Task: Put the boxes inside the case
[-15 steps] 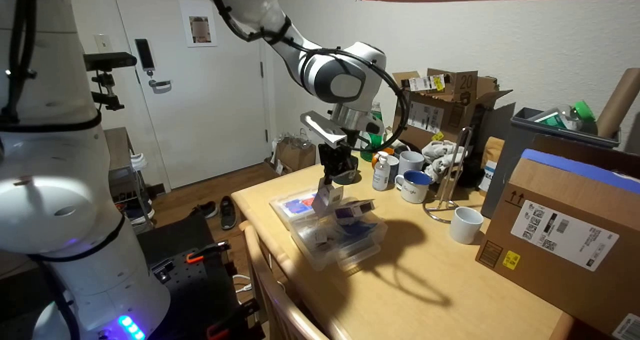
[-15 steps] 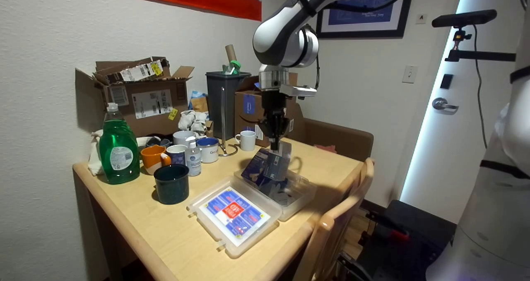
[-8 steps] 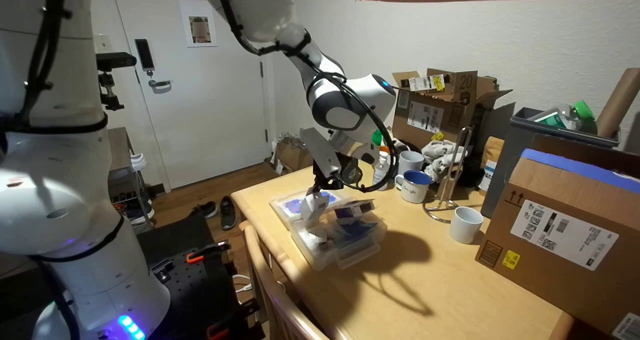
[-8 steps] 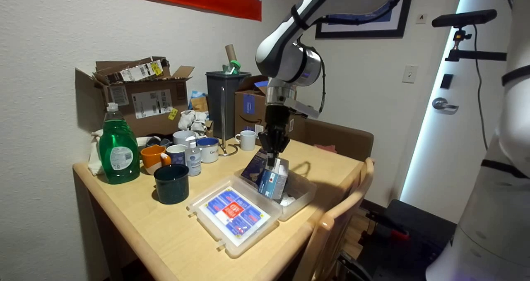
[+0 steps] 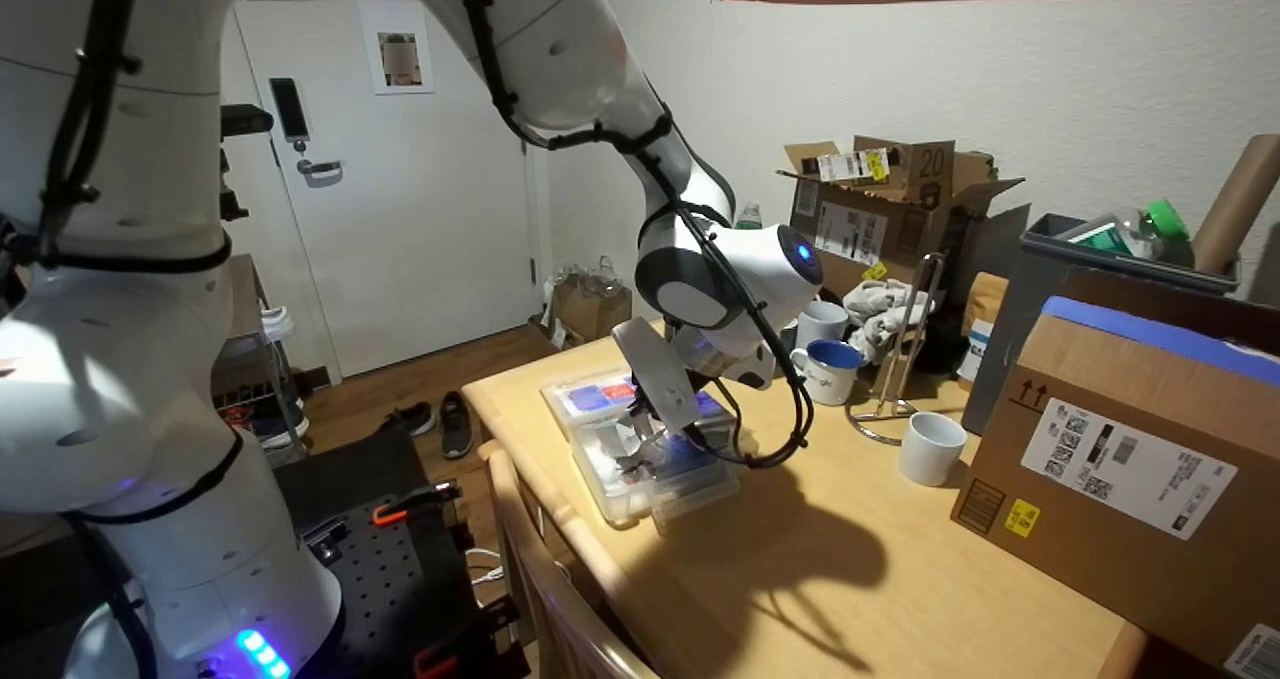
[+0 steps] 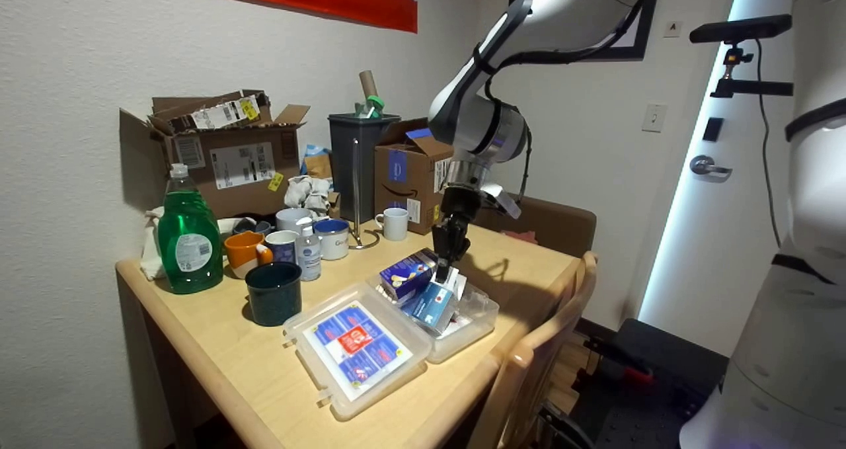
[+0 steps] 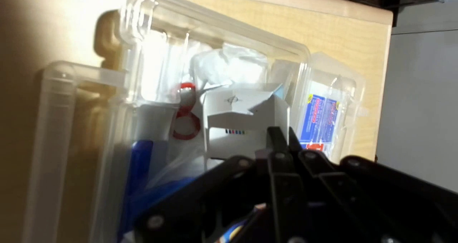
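The clear plastic case lies open on the table, its tray half (image 6: 466, 342) behind the lid with a blue-and-red label; the case also shows in an exterior view (image 5: 598, 484) and the wrist view (image 7: 247, 29). My gripper (image 7: 284, 135) is shut on one thin wall of the whitish carton (image 7: 236, 103), whose end is open. In an exterior view my gripper (image 6: 444, 274) points down over the tray, with the carton (image 6: 433, 305) tilted in it, light blue face outward. The dark blue carton (image 6: 408, 272) leans on the tray's far side, beside the gripper.
A dark green mug (image 6: 274, 295), a green soap bottle (image 6: 192, 237) and a sanitizer bottle (image 6: 308, 257) stand beside the case. A white mug (image 5: 932, 449) and a large brown cardboard box (image 5: 1110, 459) stand farther along. A chair back (image 6: 548, 336) is at the table edge.
My gripper has moved lower with the whitish carton, tilting it down into the tray. The dark blue carton has tipped flatter. The case has shifted slightly across the table.
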`<state>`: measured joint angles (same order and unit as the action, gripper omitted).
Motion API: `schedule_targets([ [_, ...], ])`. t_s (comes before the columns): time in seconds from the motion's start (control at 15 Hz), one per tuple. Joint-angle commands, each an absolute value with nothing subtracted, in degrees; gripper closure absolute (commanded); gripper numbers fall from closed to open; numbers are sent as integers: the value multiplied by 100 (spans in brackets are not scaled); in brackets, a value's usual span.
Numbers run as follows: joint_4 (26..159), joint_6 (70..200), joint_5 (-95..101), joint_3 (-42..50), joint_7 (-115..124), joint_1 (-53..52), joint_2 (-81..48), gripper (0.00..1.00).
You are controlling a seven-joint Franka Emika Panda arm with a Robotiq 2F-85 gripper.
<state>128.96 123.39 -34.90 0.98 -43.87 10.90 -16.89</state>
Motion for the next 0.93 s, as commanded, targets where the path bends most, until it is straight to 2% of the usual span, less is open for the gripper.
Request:
schedule_targets([
  [0.0,13250,12449,-3664,157,-4774,1253,-1481,98],
  [0.47,13339,12349,-3678,178,-4822,1298,-1434,100],
  [0.53,13313,12317,-3655,174,-4790,1282,-1435,82],
  [0.6,13324,12316,-3624,173,-4760,1261,-1399,72],
  [0.87,13533,12559,-3397,188,-4579,1088,-1090,43],
])
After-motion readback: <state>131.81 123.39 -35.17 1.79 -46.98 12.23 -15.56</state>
